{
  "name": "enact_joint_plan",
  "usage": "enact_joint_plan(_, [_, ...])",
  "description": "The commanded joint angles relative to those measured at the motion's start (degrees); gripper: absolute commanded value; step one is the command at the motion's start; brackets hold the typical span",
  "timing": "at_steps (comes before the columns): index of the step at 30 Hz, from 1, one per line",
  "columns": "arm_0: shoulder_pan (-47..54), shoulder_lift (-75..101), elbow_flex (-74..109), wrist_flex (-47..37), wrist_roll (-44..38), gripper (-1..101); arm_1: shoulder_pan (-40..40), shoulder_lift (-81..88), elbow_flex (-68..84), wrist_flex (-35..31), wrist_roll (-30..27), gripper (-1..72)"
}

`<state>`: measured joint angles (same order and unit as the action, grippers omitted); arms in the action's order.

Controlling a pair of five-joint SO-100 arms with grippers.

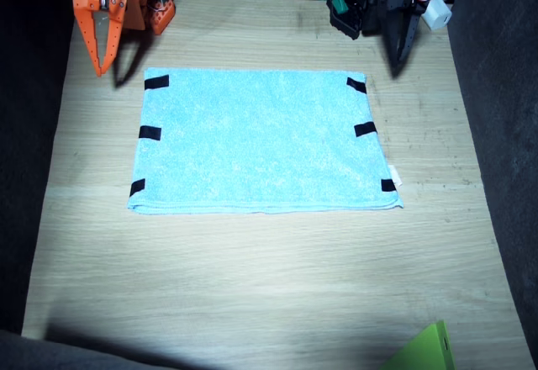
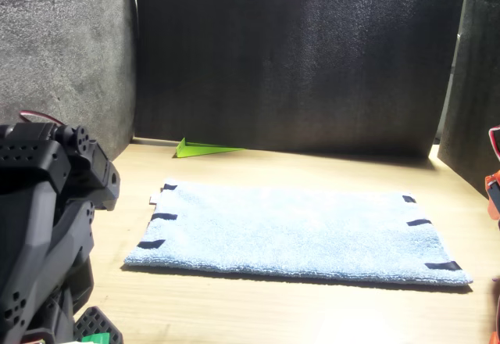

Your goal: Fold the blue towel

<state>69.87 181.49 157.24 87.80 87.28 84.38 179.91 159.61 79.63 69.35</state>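
Green pointed piece (image 1: 424,351) sits at the near worktop (image 1: 252,286) edge, well clear of the job. Blue towel (image 1: 262,141) lies flat and folded in two mid-worktop, black tape marks (image 1: 150,133) on both short edges, white tag (image 1: 395,177) at one corner. Near long edge looks doubled. Neither arm touches it. Right hand (image 1: 102,50), orange, hangs just off the far corner, fingers close together, holding nothing. Left hand (image 1: 402,49), black, same at the other far corner; can't tell its gap. Looks like the fold is done. Next move probably: orange hand draws back further, towel stays as it is.
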Motion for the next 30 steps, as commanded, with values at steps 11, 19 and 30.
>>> enact_joint_plan(11, [3.2, 0.4, -0.8, -0.5, -2.5, 0, -9.4, 0.4, -1.4, -0.4, 10.7, -0.1])
enact_joint_plan(19, [3.2, 0.4, -0.8, -0.5, -2.4, 0, -9.7, 0.4, -1.4, -0.4, 11.1, 0.0])
enact_joint_plan(30, [0.3, 0.4, -0.8, -0.5, 0.3, 0, -10.6, 0.4, -1.4, -0.4, 12.2, 0.0])
